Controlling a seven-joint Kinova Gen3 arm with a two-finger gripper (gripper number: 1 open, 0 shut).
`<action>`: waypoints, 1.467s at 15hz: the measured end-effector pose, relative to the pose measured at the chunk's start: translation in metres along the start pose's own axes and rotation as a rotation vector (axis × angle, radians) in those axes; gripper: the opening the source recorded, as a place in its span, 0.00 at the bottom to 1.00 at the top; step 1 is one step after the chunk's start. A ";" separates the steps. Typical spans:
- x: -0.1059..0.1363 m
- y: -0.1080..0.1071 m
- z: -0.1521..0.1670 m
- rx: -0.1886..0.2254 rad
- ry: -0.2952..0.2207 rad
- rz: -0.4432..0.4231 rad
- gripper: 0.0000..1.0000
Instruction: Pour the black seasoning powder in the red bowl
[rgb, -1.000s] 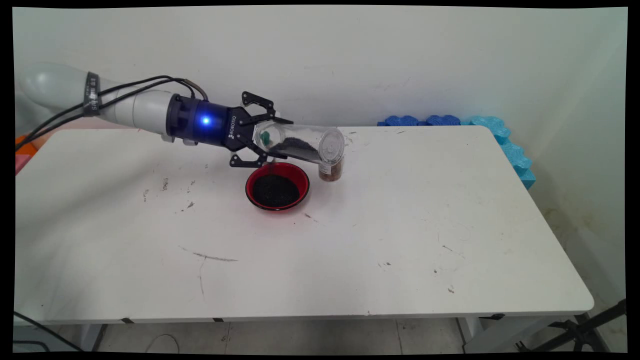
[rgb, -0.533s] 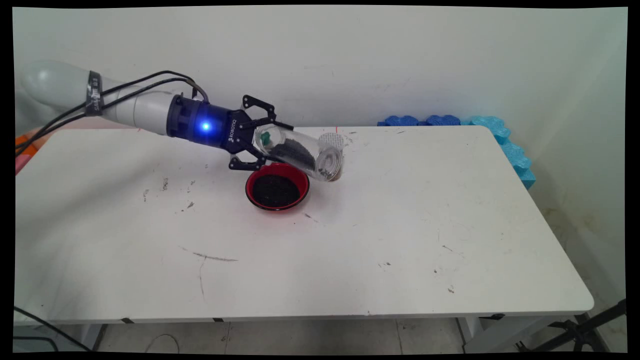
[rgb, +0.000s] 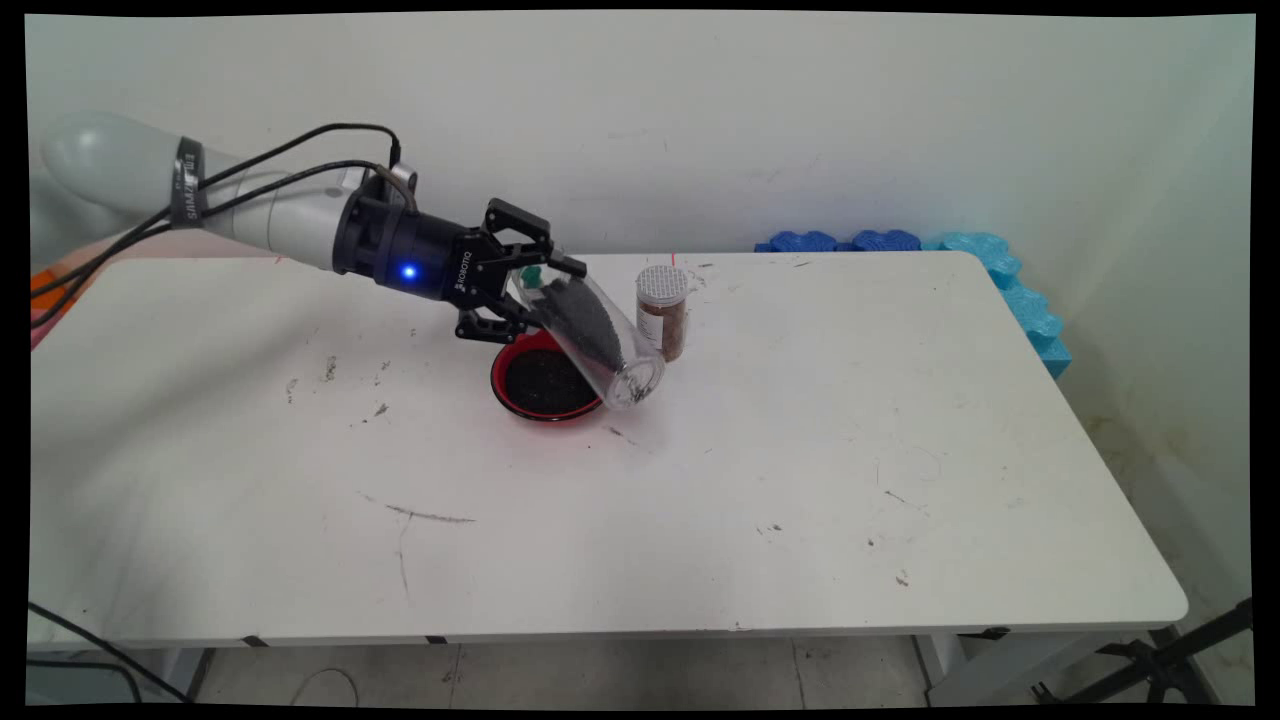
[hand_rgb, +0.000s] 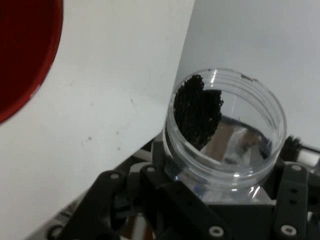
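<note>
My gripper is shut on a clear plastic jar that holds black grains. The jar is tilted, its closed bottom pointing down and to the right, over the right rim of a red bowl filled with the same black grains. In the hand view the clear jar stands between the fingers with a clump of black grains against its inner wall, and the red bowl shows at the upper left. A small spice jar with a perforated white lid stands upright just right of the tilted jar.
Blue foam pieces line the table's far right corner and right edge. The white table carries scuffs and dark specks. Black cables hang from the arm at the left.
The jar has tipped from nearly level to steeply bottom-down and swung toward the bowl's right rim. The spice jar, hidden behind it before, now shows fully.
</note>
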 end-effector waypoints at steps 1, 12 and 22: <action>-0.001 0.001 0.000 0.004 -0.002 0.050 0.00; -0.008 0.024 0.000 0.033 -0.004 0.592 0.00; -0.012 0.061 -0.012 0.066 0.088 0.785 0.00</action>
